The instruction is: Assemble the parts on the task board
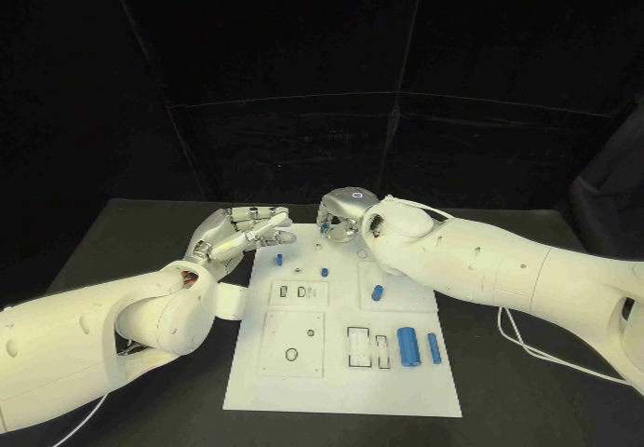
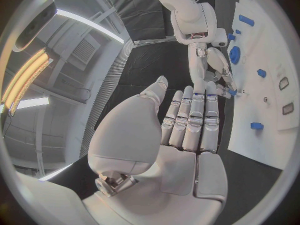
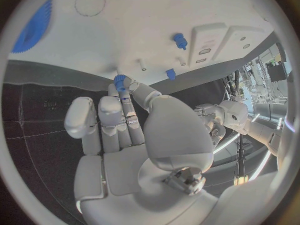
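Head view has the black counter (image 1: 134,233) carrying the white board (image 1: 336,372) lengthwise down its middle, laid flat, I judge, so that its sockets face up and both arms can reach them from either side. Both arms meet at the board's twelve o'clock end. The left robot hand (image 1: 242,233) sits at about eleven o'clock of the board, over its far left corner; the left wrist view shows its fingers (image 2: 194,120) straight and lying side by side, holding nothing that I can see, probably waiting close by to steady or take over. The right robot hand (image 1: 346,216) is at twelve o'clock, bent down over the far edge. In the right wrist view it pinches a small blue piece (image 3: 120,81) at its fingertips (image 3: 125,92), the other fingers lying alongside; the piece is held out at the very tips, apparently so it can be set down on the board without the palm blocking it. Whether it already touches the board I cannot tell. Further parts lie where they are easy to pick: a fat blue cylinder (image 1: 407,346) and a thinner one (image 1: 434,347) at four o'clock of the board's middle, a blue gear (image 3: 31,27) near the far end, and small blue pegs (image 1: 278,260) standing upright toward twelve o'clock.
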Controlling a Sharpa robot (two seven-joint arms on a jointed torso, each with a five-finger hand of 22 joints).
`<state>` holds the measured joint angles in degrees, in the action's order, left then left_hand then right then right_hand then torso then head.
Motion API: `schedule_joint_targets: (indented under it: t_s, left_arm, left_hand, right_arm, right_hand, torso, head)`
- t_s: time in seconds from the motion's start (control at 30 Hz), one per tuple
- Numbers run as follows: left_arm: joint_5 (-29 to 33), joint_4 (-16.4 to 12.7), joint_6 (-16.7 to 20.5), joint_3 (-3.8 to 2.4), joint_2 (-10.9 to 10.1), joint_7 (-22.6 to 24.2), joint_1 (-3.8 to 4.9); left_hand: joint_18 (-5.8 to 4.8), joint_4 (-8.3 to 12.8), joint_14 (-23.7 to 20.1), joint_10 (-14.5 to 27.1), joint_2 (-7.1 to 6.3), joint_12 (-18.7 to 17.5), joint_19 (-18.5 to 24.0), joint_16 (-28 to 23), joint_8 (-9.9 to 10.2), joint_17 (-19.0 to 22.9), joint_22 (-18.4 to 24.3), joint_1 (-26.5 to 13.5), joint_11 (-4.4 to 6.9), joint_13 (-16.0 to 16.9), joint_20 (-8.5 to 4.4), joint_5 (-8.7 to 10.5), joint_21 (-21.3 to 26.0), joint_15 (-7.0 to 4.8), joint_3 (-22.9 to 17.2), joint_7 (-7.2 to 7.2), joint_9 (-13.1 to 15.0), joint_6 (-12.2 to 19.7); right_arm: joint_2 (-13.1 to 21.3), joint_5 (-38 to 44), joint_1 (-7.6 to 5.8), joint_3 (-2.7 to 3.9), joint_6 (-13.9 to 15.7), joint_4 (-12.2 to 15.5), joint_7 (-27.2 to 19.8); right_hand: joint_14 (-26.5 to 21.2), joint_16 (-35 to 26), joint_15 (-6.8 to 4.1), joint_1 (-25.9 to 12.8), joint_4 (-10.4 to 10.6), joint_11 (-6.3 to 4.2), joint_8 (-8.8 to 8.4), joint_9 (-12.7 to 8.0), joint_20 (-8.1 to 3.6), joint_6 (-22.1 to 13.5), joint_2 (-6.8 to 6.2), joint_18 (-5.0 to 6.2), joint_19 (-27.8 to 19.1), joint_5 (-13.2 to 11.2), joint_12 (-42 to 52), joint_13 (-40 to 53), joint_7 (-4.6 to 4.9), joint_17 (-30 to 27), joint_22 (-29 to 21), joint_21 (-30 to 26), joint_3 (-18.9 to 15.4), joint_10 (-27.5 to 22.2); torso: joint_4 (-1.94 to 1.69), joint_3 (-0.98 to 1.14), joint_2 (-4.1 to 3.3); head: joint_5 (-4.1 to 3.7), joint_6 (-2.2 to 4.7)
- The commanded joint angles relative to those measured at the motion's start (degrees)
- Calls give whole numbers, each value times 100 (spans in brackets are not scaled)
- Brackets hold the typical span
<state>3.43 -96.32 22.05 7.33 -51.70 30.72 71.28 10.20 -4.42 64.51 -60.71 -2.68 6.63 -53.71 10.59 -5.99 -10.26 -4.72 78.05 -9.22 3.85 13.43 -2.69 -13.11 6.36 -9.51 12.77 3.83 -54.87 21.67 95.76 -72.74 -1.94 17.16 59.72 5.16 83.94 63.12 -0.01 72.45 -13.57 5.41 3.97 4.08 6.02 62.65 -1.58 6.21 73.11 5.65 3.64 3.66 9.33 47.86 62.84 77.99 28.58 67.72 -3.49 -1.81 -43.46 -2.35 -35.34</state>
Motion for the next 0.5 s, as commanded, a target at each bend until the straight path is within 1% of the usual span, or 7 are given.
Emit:
schedule_joint_targets:
  t_s: [0.03, 0.13, 0.4, 0.5]
  left_arm:
    - [-30, -12, -88, -6, 10, 7, 13]
    - [-30, -10, -92, -6, 13, 4, 14]
    - [-30, -3, -101, -6, 17, -7, 17]
    - [-30, 4, -103, -6, 20, -12, 18]
  left_hand:
    - [37, 35, 11, -1, 38, -20, -34, -22, 19, -7, 8, 1, -27, -7, -15, -16, 40, 34, 11, -1, -9, -37]
    - [37, 35, 11, -1, 38, -20, -34, -22, 19, -7, 8, 1, -27, -7, -15, -16, 40, 34, 11, -1, -9, -37]
    - [36, 51, 11, 4, 37, -36, -38, -36, 32, -12, 15, -2, -30, -9, -14, -15, 49, 37, 11, 2, -10, -33]
    - [36, 51, 11, 4, 37, -36, -38, -36, 32, -12, 15, -2, -30, -9, -14, -15, 49, 37, 11, 2, -10, -33]
  right_arm:
    - [-33, 103, -14, 5, -162, -39, 106]
    - [-54, 117, -14, 5, -197, -69, 124]
    - [-90, 129, -14, 5, -221, -106, 124]
    - [-100, 130, -14, 5, -210, -115, 114]
  right_hand:
    - [23, -12, 37, -2, 51, 1, -34, -9, 47, -51, -76, -64, -23, -34, -16, -5, -1, -40, -24, 16, 1, -63]
    - [0, -44, 45, -6, 68, 11, -37, -13, 55, -84, -105, -55, -60, -40, -17, -6, 6, -100, -67, -2, 13, -104]
    - [-28, -74, 57, -17, 95, 26, -40, -18, 66, -133, -150, -47, -94, -46, -16, -7, 18, -156, -101, -16, 23, -157]
    - [-74, -166, 70, -26, 121, 42, -46, -25, 79, -204, -198, -22, -186, -49, -19, -9, 26, -303, -224, -73, 32, -235]
  torso:
    - [5, -2, 2]
    - [5, -4, -1]
    - [5, -2, -4]
    - [9, -2, -3]
  head:
    - [-3, -4]
    - [4, -9]
    - [6, -8]
    - [9, -10]
